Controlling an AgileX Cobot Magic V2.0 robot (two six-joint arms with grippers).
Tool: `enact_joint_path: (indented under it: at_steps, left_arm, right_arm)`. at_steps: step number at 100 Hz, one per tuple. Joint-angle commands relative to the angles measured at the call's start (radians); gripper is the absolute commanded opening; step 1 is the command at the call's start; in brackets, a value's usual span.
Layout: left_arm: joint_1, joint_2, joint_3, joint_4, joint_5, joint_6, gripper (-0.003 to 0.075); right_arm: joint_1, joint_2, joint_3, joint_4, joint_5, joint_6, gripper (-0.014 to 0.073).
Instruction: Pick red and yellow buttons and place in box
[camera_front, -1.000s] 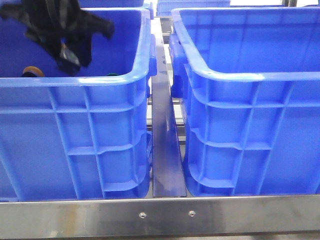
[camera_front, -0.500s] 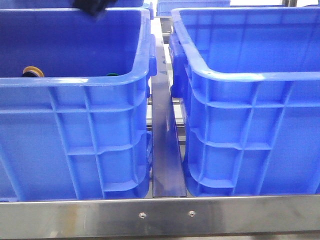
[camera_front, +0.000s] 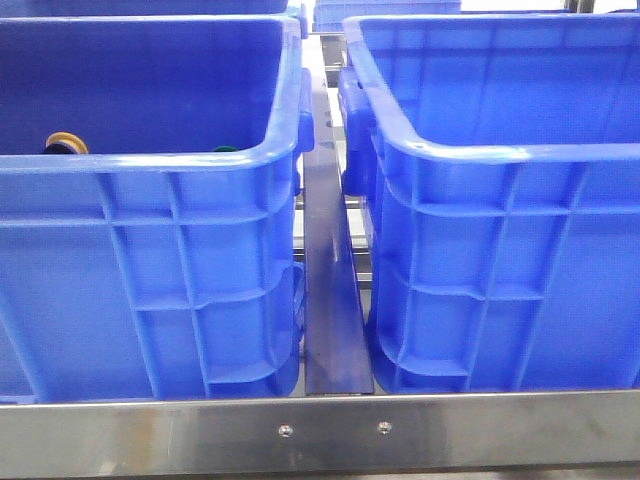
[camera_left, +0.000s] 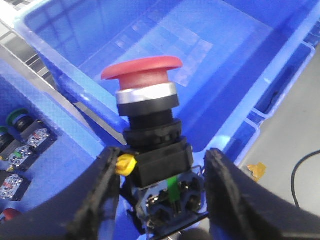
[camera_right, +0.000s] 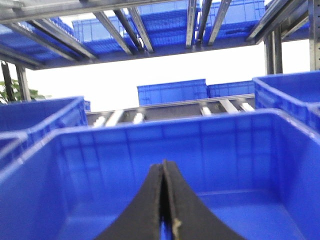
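My left gripper (camera_left: 160, 192) is shut on the red button (camera_left: 145, 75), holding its dark body with the red domed cap pointing away. It hangs over the gap between the two blue crates, with the empty box (camera_left: 210, 55) beyond it. The box also shows at the right in the front view (camera_front: 500, 150). The yellow button (camera_front: 66, 142) lies inside the left crate (camera_front: 150, 170), just showing over its near rim. My right gripper (camera_right: 164, 170) is shut and empty, above the inside of a blue crate (camera_right: 225, 145). Neither gripper shows in the front view.
Several other buttons lie in the left crate, among them a green-capped one (camera_left: 18, 118); a green cap also peeks over the rim (camera_front: 224, 150). A metal rail (camera_front: 330, 300) runs between the crates. More blue crates (camera_right: 172, 92) stand on racks behind.
My left arm has risen out of the left crate and left the top of the front view. The yellow button has stayed where it was.
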Motion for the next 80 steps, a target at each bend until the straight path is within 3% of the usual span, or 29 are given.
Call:
enact_joint_path:
  at_steps: [1,20,40,69,80]
  left_arm:
    - [-0.009,-0.023,-0.027,0.029,-0.060,0.001,-0.0019]
    - [-0.009,-0.021,-0.027,0.041,-0.060,0.001,-0.0019]
    - [-0.009,-0.021,-0.027,0.043,-0.056,0.001,-0.0019]
    - [-0.009,-0.021,-0.027,0.043,-0.050,0.001,-0.0019]
    - [-0.009,-0.021,-0.027,0.043,-0.050,0.001,-0.0019]
  right_arm:
    - [-0.001,-0.003,-0.123,-0.008,0.036,0.025,-0.0069]
    - [-0.001,0.094,-0.428,0.028,0.441,0.038,-0.0069]
    - [-0.001,0.339,-0.716,0.042,0.825,0.038,-0.0069]
    - [-0.001,0.544,-0.802,0.067,0.914,0.038,-0.0064]
    - [-0.001,0.586,-0.802,0.110,0.920,0.038,0.0054]
